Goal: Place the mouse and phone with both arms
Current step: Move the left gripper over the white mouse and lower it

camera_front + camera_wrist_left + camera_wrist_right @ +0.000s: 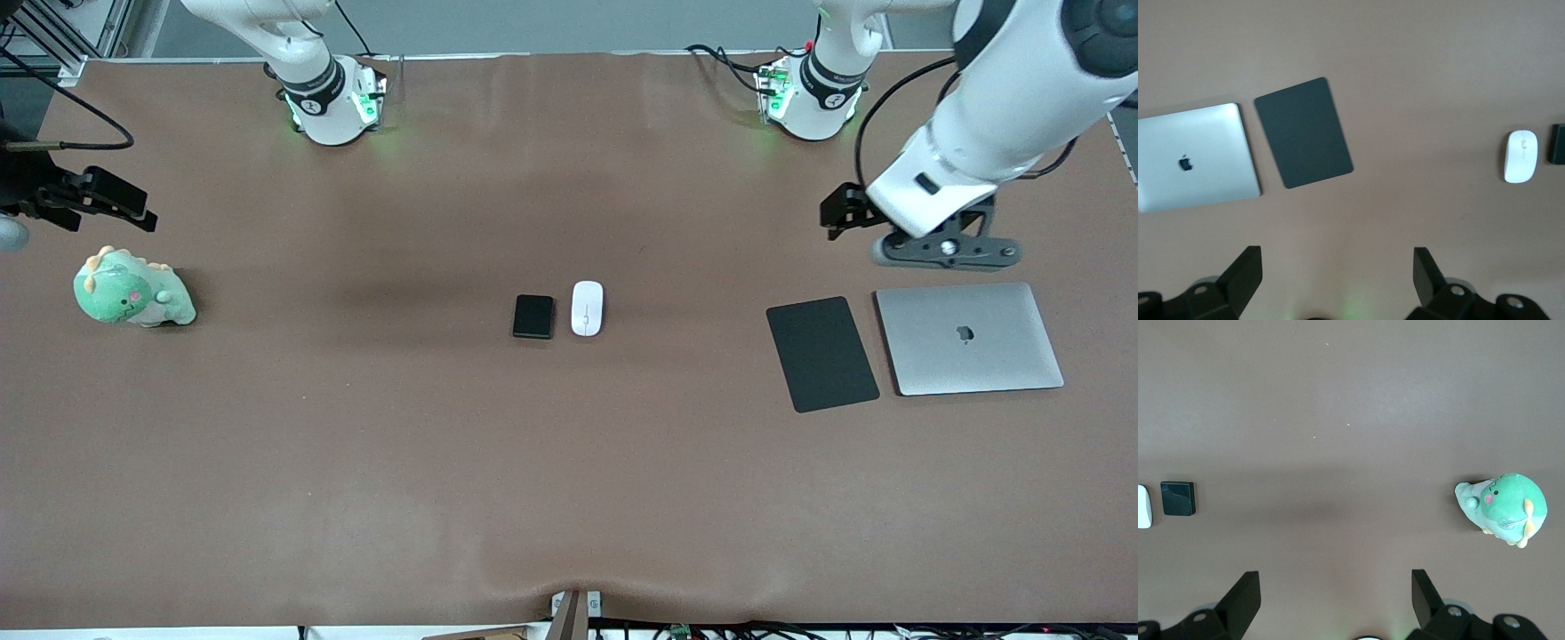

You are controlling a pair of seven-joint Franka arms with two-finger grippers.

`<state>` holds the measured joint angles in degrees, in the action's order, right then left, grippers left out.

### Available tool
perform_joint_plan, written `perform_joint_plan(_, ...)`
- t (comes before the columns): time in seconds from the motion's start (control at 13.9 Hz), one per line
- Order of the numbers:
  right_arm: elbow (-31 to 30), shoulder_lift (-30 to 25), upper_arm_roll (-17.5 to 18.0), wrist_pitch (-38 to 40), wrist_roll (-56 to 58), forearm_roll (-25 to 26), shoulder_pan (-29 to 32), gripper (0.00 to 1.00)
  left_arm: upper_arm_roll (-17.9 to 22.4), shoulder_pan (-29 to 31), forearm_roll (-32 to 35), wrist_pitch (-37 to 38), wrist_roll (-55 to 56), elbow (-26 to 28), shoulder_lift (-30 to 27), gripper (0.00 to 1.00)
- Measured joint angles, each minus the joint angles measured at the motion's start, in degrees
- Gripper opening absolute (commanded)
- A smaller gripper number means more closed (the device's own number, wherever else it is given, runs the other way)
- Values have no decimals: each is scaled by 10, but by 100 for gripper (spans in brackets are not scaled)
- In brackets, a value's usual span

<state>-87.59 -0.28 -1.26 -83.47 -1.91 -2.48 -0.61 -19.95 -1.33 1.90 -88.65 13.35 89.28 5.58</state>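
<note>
Mouse (587, 308) beside phone (533, 316), mid-table, both pincers empty

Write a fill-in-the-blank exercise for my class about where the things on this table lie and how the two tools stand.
1. The white mouse lies right beside the black ____.
2. The black pad lies beside the closed silver ____.
3. The green plush dinosaur sits toward the ____ arm's end of the table.
4. The left tool and the right tool both hang over the table with fingers ____.

Missing words: phone; laptop; right; open
</note>
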Motion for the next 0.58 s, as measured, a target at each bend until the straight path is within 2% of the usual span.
perform_joint_plan(0.36, 0, 0, 0, 1, 0, 0, -2, 100, -42, -11, 0, -56, 30, 3, 40, 100)
perform_joint_plan(0.58, 0, 0, 0, 2, 0, 0, -2, 100, -45, -61, 4, -90, 91, 8, 74, 100)
